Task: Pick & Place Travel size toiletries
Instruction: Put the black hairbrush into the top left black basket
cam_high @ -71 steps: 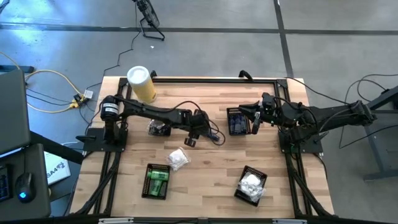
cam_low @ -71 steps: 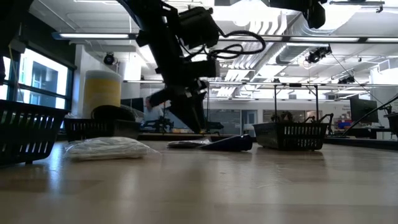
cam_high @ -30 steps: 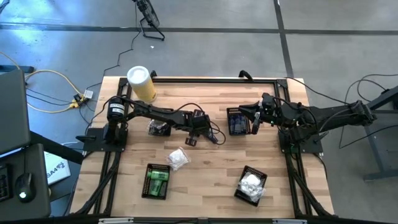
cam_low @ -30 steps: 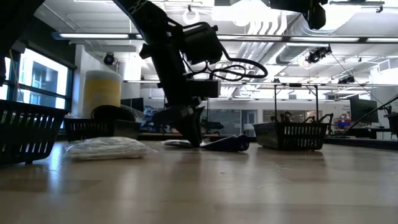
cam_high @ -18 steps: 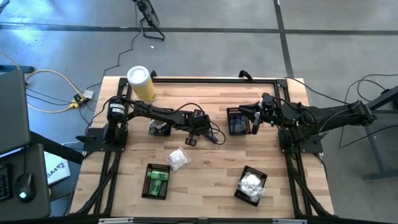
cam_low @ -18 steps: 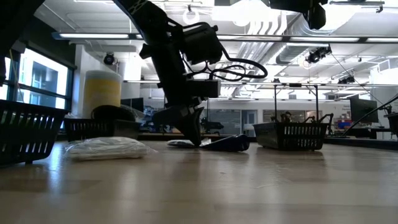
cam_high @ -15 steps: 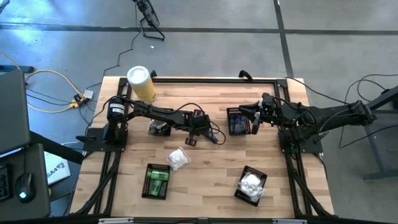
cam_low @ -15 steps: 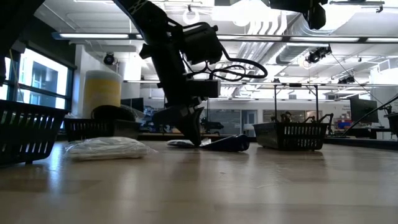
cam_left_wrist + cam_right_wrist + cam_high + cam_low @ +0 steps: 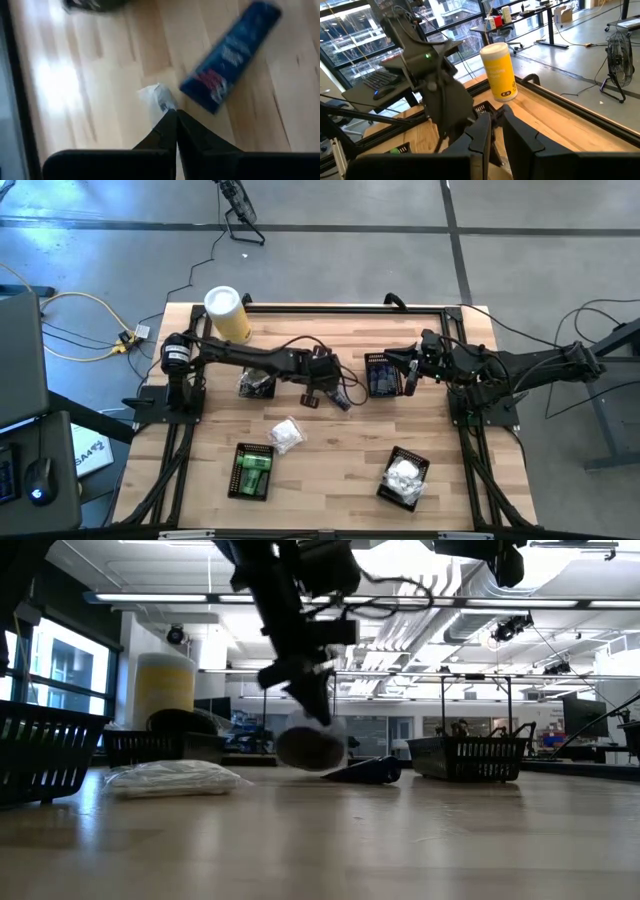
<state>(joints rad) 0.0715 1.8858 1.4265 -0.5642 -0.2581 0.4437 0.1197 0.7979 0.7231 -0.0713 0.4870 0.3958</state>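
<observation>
Left gripper closed on a small silvery-clear packet, lifted just off the wooden table, beside the dark blue tube. Looks like the carry step; next needs a move over a black mesh basket. Right gripper waits near-closed, empty, by the blue-tube basket.

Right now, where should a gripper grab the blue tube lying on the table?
Take the dark blue tube across its narrow width at mid-length, coming straight down: it lies flat on the table, with bare wood along both long sides.
</observation>
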